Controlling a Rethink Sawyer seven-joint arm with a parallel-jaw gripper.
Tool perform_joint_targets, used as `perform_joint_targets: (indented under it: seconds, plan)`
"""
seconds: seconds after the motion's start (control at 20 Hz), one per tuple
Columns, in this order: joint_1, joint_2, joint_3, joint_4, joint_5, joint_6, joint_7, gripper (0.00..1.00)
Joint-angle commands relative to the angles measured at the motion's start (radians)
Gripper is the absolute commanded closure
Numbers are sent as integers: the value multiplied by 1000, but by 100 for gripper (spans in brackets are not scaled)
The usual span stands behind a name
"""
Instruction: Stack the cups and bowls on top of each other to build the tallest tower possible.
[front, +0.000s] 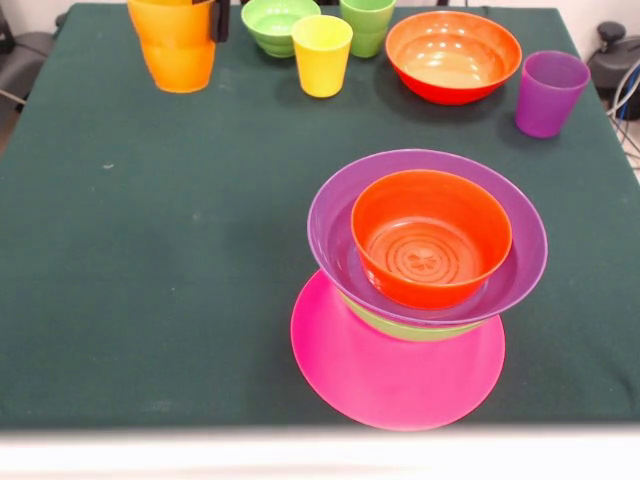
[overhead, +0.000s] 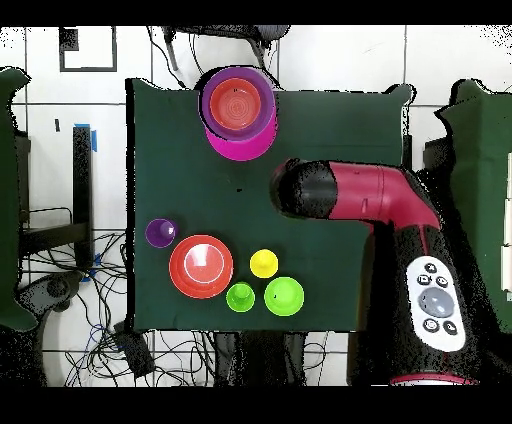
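Orange cup (front: 176, 45) is hanging over the middle of the worktop (front: 150, 250), clear of the tower (front: 425, 290), with a dark part of the jaws showing beside its rim; whether they are clamping it cannot be told. The tower is standing as a pink plate (front: 380, 375), light green bowl (front: 415, 327), purple bowl (front: 335, 225) and orange-red bowl (front: 430, 235). Carrying the cup level and centring it over the orange-red bowl before lowering looks the sound approach.
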Motion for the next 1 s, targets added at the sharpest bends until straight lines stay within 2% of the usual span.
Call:
perform_joint_targets:
  seconds: [0.05,1.0]
  plan:
    - [65,24,116,-166,23,203,-104,100]
    - [233,224,116,-669,-19,523,-92,100]
